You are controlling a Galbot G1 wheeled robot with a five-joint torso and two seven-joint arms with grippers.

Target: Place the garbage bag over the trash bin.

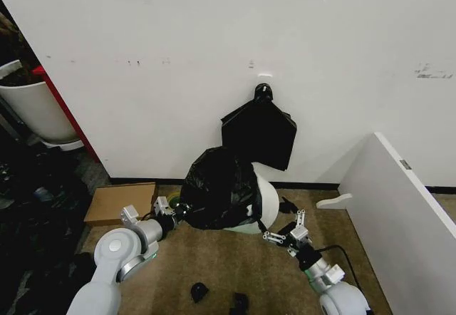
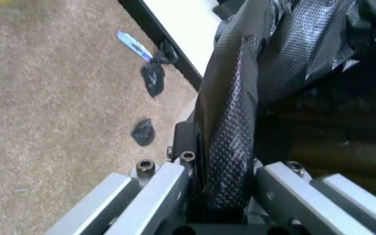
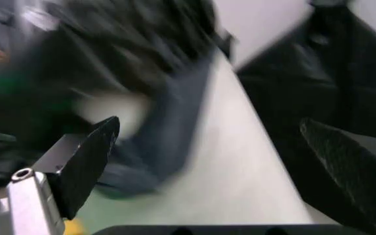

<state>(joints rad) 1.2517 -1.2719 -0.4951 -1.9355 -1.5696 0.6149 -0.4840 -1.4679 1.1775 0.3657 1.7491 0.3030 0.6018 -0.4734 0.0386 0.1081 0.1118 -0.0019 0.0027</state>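
The garbage bag [image 1: 217,187] is glossy, black and crinkled, and it drapes over the top and left side of the cream-white trash bin [image 1: 268,199], which stands on the carpet by the wall. My left gripper [image 1: 168,209] is at the bag's left edge. In the left wrist view the left gripper [image 2: 224,196] is shut on a fold of the garbage bag [image 2: 240,98]. My right gripper [image 1: 288,232] is open beside the bin's lower right side. In the right wrist view its fingers [image 3: 86,161] are spread wide in front of the bin wall [image 3: 240,171].
A flat black diamond-shaped bundle [image 1: 260,133] hangs on the wall above the bin. A cardboard box [image 1: 117,202] lies to the left and a large off-white tub [image 1: 32,108] stands at far left. A white panel [image 1: 406,215] leans at right. Small black scraps [image 1: 199,291] dot the carpet.
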